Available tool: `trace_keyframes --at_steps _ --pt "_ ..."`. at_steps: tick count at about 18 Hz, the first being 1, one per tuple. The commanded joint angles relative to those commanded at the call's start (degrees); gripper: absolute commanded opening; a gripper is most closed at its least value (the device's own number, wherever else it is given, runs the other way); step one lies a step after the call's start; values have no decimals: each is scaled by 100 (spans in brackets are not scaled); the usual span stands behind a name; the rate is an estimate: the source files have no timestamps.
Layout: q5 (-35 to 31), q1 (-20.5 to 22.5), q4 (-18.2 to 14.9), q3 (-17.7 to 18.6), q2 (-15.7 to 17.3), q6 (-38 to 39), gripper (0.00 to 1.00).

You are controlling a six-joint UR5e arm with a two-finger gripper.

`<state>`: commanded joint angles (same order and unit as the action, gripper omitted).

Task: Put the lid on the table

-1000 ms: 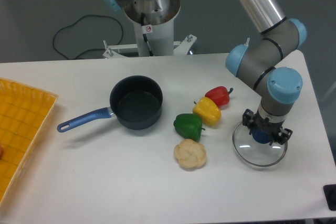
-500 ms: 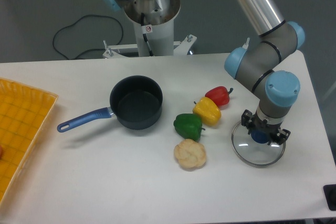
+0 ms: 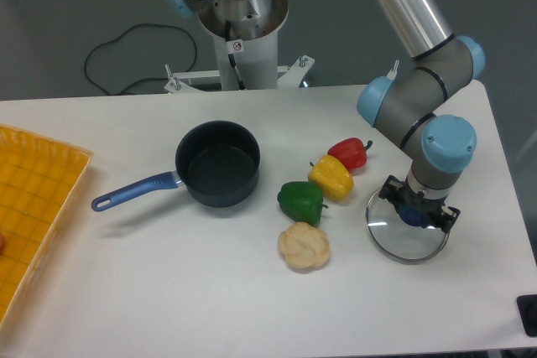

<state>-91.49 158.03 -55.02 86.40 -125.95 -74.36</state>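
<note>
The lid [image 3: 401, 241], clear glass with a thin metal rim, sits low over the right part of the white table [image 3: 168, 291]. Whether its rim touches the tabletop cannot be told. My gripper [image 3: 414, 212] points straight down over the lid's centre and is shut on the blue knob, which shows between the black fingers. The lid looks slightly tilted. The dark saucepan [image 3: 218, 162] with its blue handle stands open and uncovered left of centre, well apart from the lid.
Red [image 3: 348, 153], yellow [image 3: 331, 177] and green [image 3: 300, 200] peppers and a beige lumpy item [image 3: 304, 246] lie just left of the lid. A yellow grid tray [image 3: 29, 207] is at the left edge. The robot base stands behind the table.
The gripper and the lid have shifted slightly left and away from the front edge together. Nothing else has moved.
</note>
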Motion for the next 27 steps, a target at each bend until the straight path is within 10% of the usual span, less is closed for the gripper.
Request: trace_keyframes --at_steps 12,27 --pt "-9 -44 0 17 96 62 99" --pt "53 -343 -729 369 1177 422 100"
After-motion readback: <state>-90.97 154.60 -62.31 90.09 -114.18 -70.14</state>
